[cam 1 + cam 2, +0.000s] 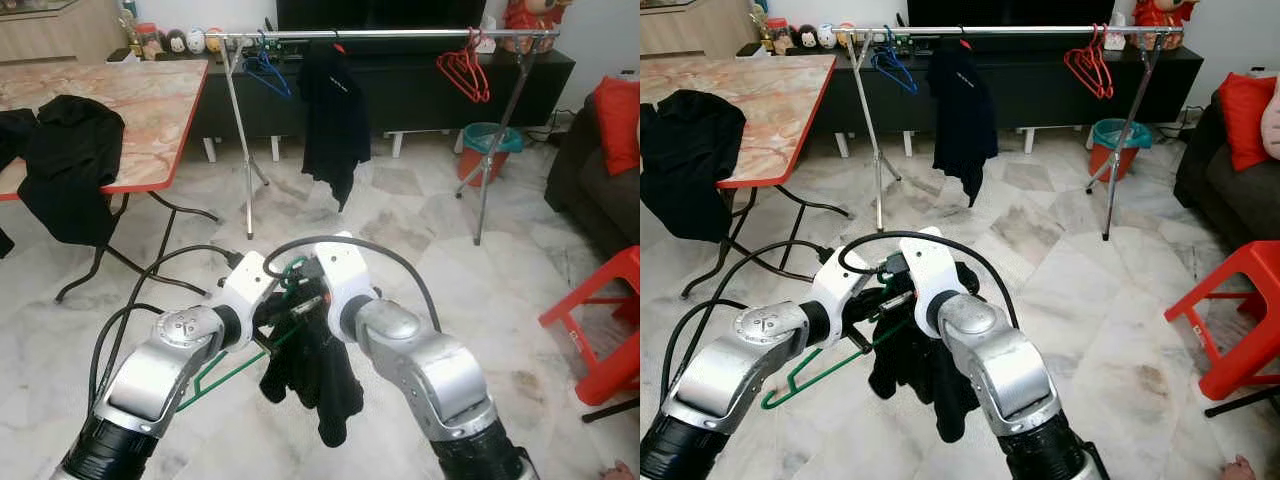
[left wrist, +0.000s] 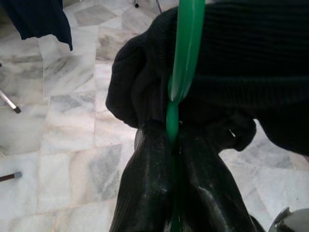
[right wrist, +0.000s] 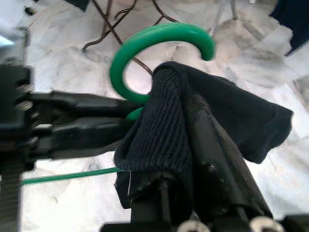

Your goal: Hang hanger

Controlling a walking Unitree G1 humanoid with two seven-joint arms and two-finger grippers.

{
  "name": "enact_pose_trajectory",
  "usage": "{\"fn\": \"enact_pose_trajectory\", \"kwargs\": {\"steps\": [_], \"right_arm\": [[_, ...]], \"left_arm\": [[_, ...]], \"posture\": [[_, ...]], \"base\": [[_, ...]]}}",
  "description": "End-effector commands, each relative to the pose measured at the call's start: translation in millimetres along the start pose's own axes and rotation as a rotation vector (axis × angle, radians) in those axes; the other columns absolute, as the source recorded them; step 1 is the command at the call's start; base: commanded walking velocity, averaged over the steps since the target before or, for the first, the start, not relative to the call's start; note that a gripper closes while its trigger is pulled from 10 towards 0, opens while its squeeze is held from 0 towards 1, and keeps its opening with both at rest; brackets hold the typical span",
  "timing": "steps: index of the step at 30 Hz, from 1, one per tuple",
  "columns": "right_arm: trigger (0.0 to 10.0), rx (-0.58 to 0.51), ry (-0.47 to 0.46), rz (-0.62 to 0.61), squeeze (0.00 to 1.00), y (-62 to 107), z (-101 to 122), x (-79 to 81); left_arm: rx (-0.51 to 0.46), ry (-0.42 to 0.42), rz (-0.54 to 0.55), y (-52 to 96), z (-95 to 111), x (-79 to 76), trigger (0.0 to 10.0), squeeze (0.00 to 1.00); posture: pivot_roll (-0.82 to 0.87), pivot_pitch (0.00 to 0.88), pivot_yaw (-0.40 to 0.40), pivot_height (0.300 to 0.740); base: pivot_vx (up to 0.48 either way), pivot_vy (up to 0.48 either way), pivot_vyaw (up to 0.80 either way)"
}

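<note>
Head views give me the whole room: a marble floor [image 1: 420, 250] with open tiles between me and the clothes rail [image 1: 400, 35] that runs along the far side on two tripod stands. On that rail I see blue hangers [image 1: 268, 70] near its left end, a black shirt [image 1: 335, 115] hung left of the middle, and red hangers [image 1: 465, 68] towards its right end. A marble-topped table [image 1: 150, 110] stands on my left with dark clothing [image 1: 65, 165] slumped over its near edge, and a red stool [image 1: 605, 325] sits on my right. Both arms are bent inward so the grippers meet in front of my chest. The left wrist view shows what the head views cannot: the left gripper [image 2: 173, 145] has its fingers pressed together on the stem of the green hanger [image 2: 183, 58], whose bar slants down to my left. In the right wrist view the hook curls above a dark garment [image 3: 212, 111], and the right gripper [image 3: 193, 145] is pinching that cloth just below the hook, with the garment hanging down between my arms.
</note>
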State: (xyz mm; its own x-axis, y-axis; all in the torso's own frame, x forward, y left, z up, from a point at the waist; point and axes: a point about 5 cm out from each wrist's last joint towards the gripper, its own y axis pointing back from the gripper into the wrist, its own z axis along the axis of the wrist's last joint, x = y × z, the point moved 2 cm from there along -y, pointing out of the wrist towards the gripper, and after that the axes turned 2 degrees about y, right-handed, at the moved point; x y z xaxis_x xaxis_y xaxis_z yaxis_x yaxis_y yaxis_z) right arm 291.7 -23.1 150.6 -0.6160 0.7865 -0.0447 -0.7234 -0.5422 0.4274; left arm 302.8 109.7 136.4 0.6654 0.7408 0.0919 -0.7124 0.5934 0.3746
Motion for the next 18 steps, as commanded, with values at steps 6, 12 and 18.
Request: {"fn": "enact_pose_trajectory", "kwargs": {"steps": [6,12,18], "right_arm": [[10.0,-0.021,0.067,0.112,0.0,6.2,4.8,17.6],[10.0,-0.015,0.104,0.118,0.0,9.3,1.6,14.5],[10.0,-0.022,0.108,0.107,1.0,9.9,2.1,11.2]], "left_arm": [[-0.054,-0.027,0.04,1.6,13.7,8.4,10.0,0.0],[-0.06,-0.029,0.04,1.3,14.1,7.9,10.0,0.0],[-0.062,-0.031,0.042,1.3,14.3,8.2,10.0,0.0]], "posture": [[-0.03,0.0,0.0,0.74],[-0.03,0.0,0.001,0.74],[-0.03,0.0,0.001,0.74]], "base": [[0.0,0.0,0.0],[0.0,0.0,0.0],[0.0,0.0,0.0]]}}
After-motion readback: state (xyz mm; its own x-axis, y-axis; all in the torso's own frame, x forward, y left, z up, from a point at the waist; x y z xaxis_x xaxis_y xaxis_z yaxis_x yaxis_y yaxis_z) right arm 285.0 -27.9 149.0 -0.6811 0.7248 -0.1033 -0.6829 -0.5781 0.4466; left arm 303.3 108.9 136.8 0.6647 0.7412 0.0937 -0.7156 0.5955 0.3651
